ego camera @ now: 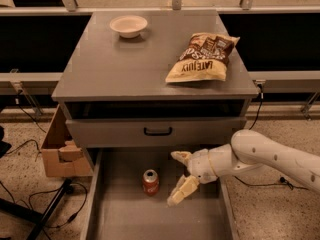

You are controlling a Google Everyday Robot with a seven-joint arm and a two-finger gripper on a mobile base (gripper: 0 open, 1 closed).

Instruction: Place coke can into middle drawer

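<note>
The red coke can (pixel 150 182) stands upright on the grey floor of the pulled-out middle drawer (pixel 130 216), left of centre. My gripper (pixel 179 176) is just right of the can, above the drawer floor, with its two pale fingers spread wide apart. It is open and holds nothing. There is a small gap between the lower fingertip (pixel 173 199) and the can. The white arm (pixel 270 156) comes in from the right.
The grey cabinet top (pixel 110 69) holds a small white bowl (pixel 128 25) at the back and a chip bag (pixel 202 57) at the right. A grey drawer front with a black handle (pixel 157 131) sits above the open drawer. A cardboard box (pixel 60 149) and cables lie at the left.
</note>
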